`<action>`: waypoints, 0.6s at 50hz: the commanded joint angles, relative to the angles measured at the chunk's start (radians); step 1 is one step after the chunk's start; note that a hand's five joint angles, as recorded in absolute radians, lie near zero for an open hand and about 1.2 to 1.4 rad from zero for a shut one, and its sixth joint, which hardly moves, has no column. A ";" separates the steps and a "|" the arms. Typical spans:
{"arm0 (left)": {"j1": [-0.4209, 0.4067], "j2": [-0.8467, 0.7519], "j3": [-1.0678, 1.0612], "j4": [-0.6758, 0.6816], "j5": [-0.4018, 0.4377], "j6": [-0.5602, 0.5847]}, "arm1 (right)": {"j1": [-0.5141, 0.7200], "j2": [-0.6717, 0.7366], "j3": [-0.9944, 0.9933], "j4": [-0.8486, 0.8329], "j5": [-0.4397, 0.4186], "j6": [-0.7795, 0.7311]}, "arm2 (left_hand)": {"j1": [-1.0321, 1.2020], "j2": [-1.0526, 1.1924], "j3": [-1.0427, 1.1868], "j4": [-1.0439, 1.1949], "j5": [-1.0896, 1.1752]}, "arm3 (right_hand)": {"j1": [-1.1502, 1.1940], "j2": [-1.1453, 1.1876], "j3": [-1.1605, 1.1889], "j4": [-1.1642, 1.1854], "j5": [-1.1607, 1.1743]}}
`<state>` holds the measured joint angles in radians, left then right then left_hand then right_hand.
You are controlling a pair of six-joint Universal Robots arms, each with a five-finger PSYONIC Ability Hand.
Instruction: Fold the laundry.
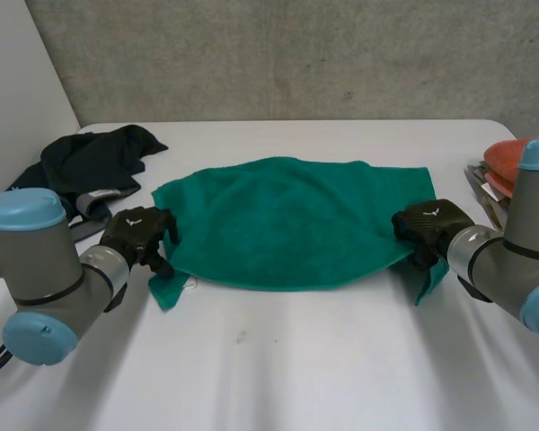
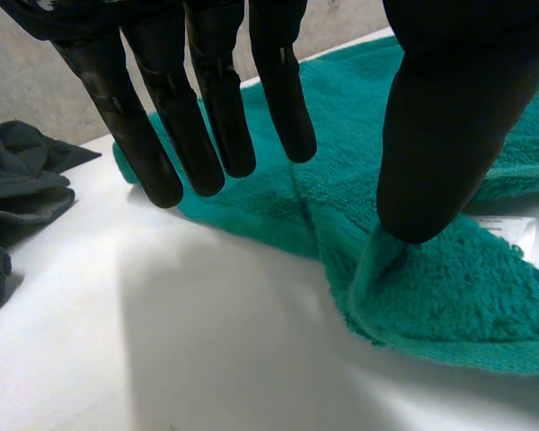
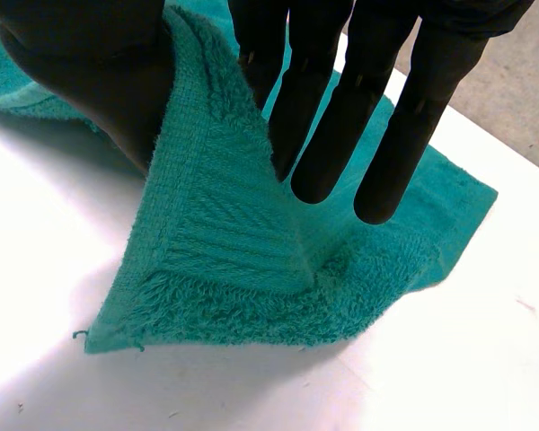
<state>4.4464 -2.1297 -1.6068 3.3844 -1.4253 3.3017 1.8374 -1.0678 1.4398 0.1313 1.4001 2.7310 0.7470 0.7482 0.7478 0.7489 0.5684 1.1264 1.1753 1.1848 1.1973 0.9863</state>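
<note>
Flanking towel (image 1: 287, 220), at corners: left hand (image 1: 136, 232), right hand (image 1: 427, 223).

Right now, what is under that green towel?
Only the white table shows around the green towel. It lies spread out, near corners poking out at both ends; whatever is beneath its middle is covered.

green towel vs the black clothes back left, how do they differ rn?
The green terry towel lies spread across the middle of the white table; the black crumpled garment sits bunched near its far left edge. The towel has the left hand and the right hand at its near corners, the right-hand corner raised; nothing touches the garment. The towel covers more table than the garment. Both are cloth resting on the table.
</note>
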 commanded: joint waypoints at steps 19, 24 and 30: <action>-0.044 -0.013 0.002 -0.092 -0.012 0.001 | 0.000 -0.026 -0.027 -0.027 0.010 0.001 | -0.046 -0.047 -0.047 -0.048 -0.042 | 0.270 0.221 0.211 0.199 0.235; -0.048 -0.009 -0.005 -0.089 -0.012 0.007 | -0.004 -0.026 -0.036 -0.029 0.011 0.000 | -0.040 -0.041 -0.041 -0.042 -0.036 | 0.270 0.221 0.211 0.199 0.235; -0.047 -0.021 0.002 -0.086 -0.030 0.007 | -0.038 -0.024 -0.052 -0.030 0.013 0.001 | -0.043 -0.044 -0.044 -0.045 -0.039 | 0.270 0.221 0.211 0.199 0.235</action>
<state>4.3982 -2.1406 -1.6103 3.2926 -1.4397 3.3073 1.8300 -1.0931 1.4001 0.1009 1.4116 2.7310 0.6372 0.6317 0.6345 0.6272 0.4500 1.1264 1.1753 1.1848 1.1973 0.9863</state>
